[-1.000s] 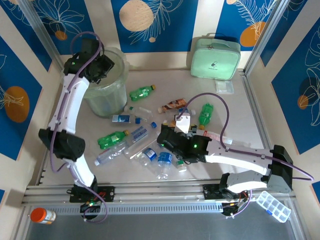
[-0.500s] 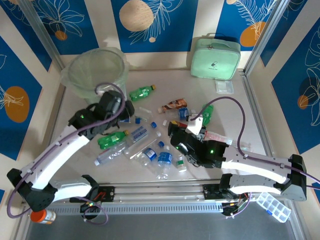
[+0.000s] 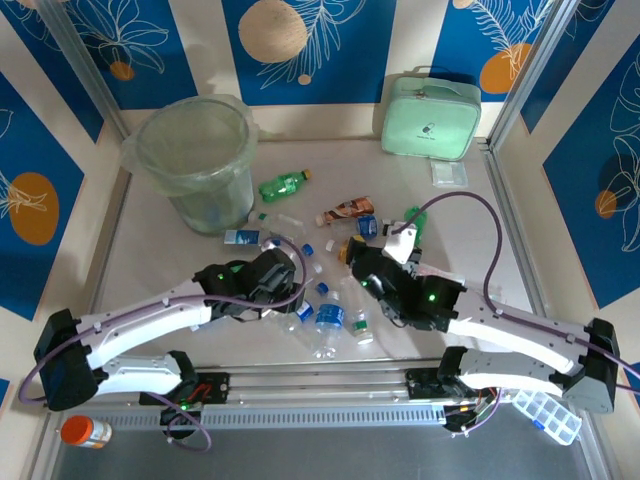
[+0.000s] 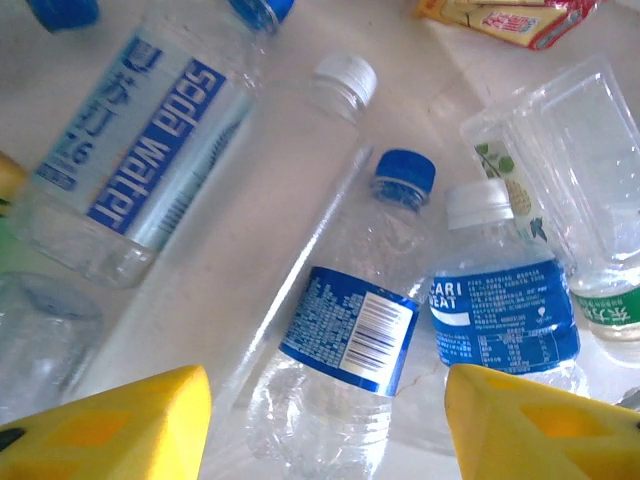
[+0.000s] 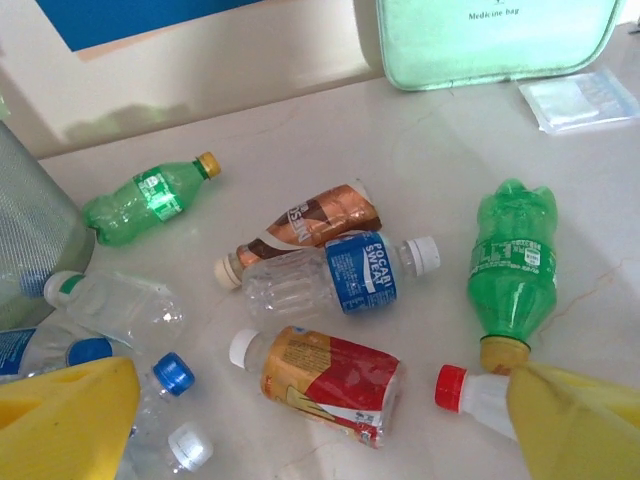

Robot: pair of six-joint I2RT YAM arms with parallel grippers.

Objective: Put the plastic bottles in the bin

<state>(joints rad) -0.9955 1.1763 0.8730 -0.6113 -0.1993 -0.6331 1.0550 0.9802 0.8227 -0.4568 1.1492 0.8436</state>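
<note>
Your left gripper [image 4: 325, 430] hangs with its jaws wide apart over a clear bottle with a blue barcode label [image 4: 350, 340], its cap pointing to 1 o'clock in the left wrist view. Your right gripper [image 5: 320, 425] is spread even wider above a crushed red-orange labelled bottle [image 5: 325, 380]. The plastic bottles [image 3: 328, 318] lie scattered over the middle of the table, several touching or overlapping, and the bin [image 3: 210, 195] stands at about 10 o'clock in the top view. Expect these bottles to be empty, very light and thin-walled: they will probably buckle under a squeeze rather than resist, and may skate on the smooth tabletop or slip out of the jaws. Take the clear one across its labelled waist, jaws square to its long axis, not at the tapered neck. Mind the white-capped bottle [image 4: 505, 310] lying against it at 3 o'clock, since your finger on that side could catch it.
</note>
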